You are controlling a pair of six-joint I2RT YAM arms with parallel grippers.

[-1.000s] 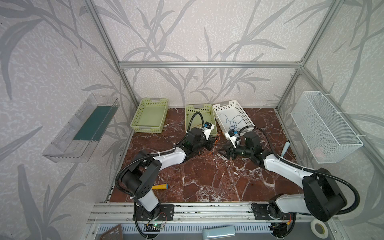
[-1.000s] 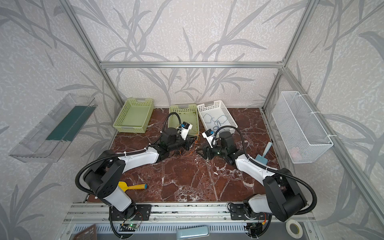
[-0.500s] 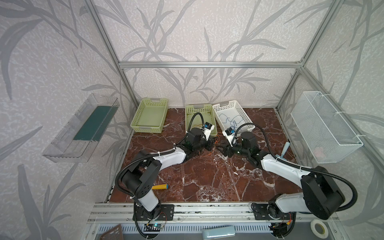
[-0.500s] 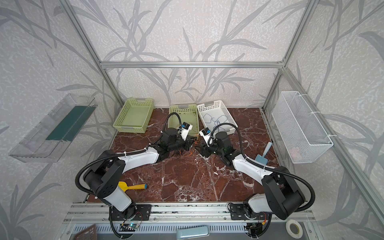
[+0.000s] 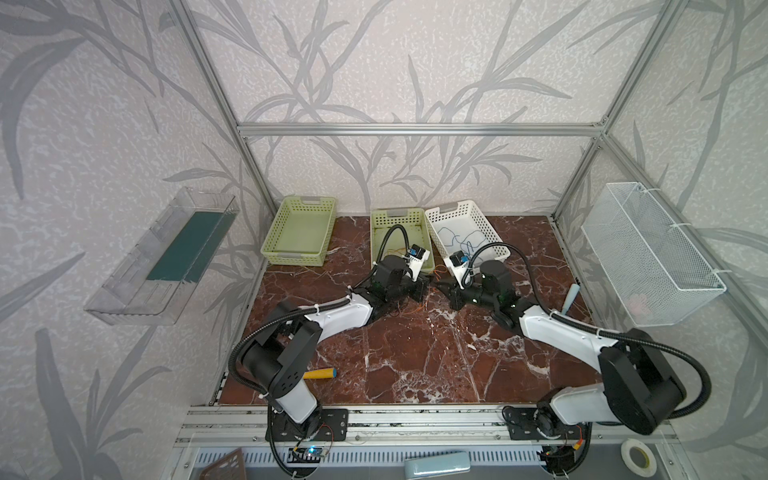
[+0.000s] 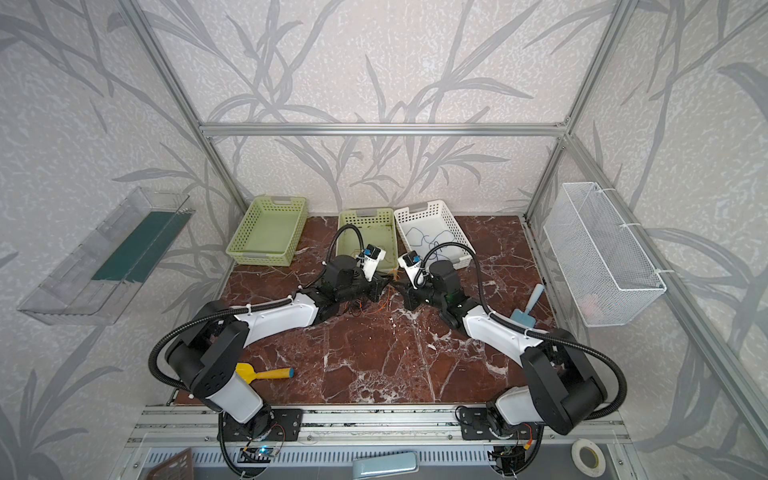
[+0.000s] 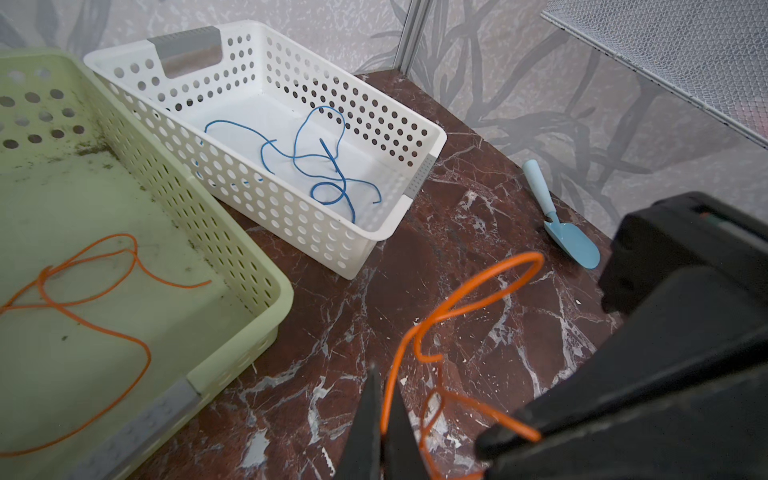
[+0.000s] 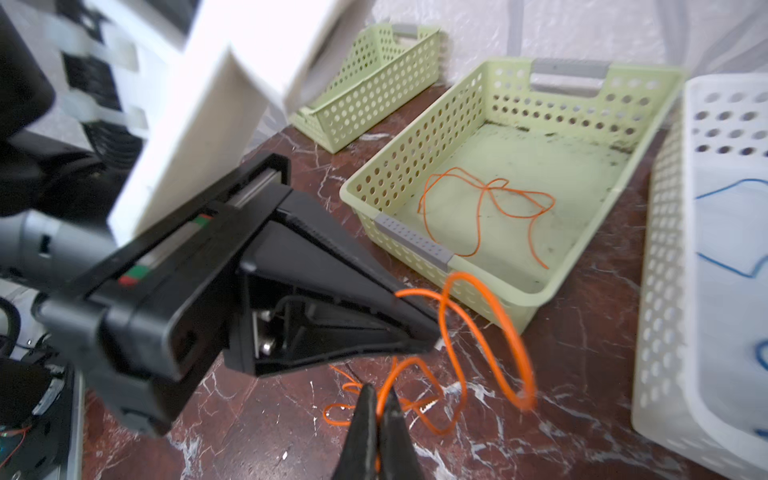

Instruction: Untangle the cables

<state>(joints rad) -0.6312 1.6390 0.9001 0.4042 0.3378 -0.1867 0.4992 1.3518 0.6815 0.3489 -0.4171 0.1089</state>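
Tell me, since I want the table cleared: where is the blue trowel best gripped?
Probably the handle of the trowel, from above, pinching across its width. The handle is a straight, round bar lying free, while the blade lies flat and offers little to pinch.

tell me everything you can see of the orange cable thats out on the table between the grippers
A thin, flexible orange cable, smooth and plastic-coated by its look, kinked into several loose loops. It is out over the red marble table, beside the middle green basket. The left gripper and the right gripper are each shut on a strand of it. One large loop arches free of them; smaller coils seem to rest on the marble.
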